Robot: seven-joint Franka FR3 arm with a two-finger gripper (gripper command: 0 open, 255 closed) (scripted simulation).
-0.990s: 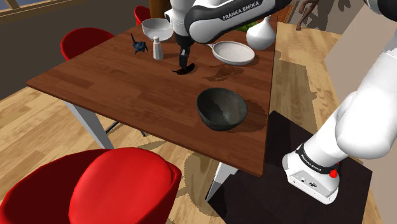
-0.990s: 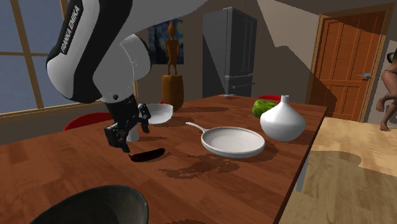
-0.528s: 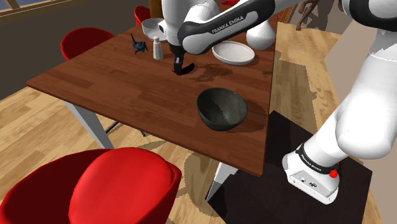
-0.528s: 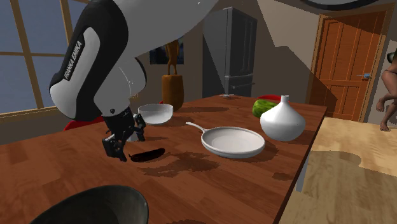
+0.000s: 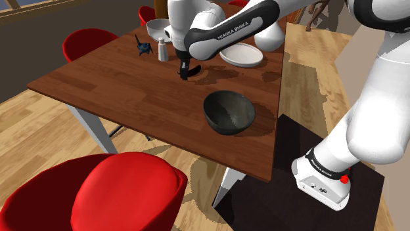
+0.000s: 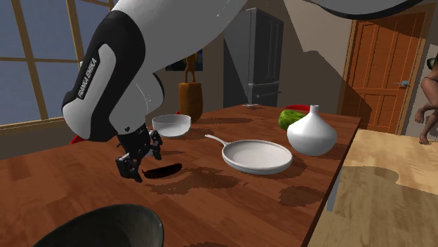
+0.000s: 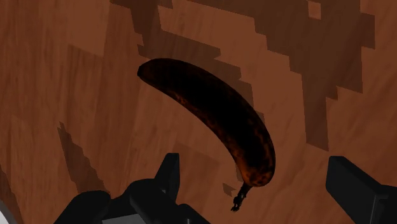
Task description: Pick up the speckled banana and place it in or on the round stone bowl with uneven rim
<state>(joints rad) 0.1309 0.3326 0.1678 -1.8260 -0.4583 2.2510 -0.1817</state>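
Nearest you, the dark bowl (image 5: 228, 113) sits empty. Beyond it the banana (image 7: 216, 130) lies flat on the table (image 5: 118, 79), not yet grasped: the gripper (image 7: 257, 172) hovers over its stem end, fingers (image 7: 169, 173) spread wide, touching nothing. Grasp, lift and placing all remain. The arm (image 5: 227, 29) reads FRANKA EMIKA

One banana (image 7: 216, 114); dark bowl (image 5: 228, 111) plus white bowl (image 6: 172, 125), two bowls; one pan (image 6: 257, 156); one vase (image 6: 312, 135); one table (image 5: 118, 79).
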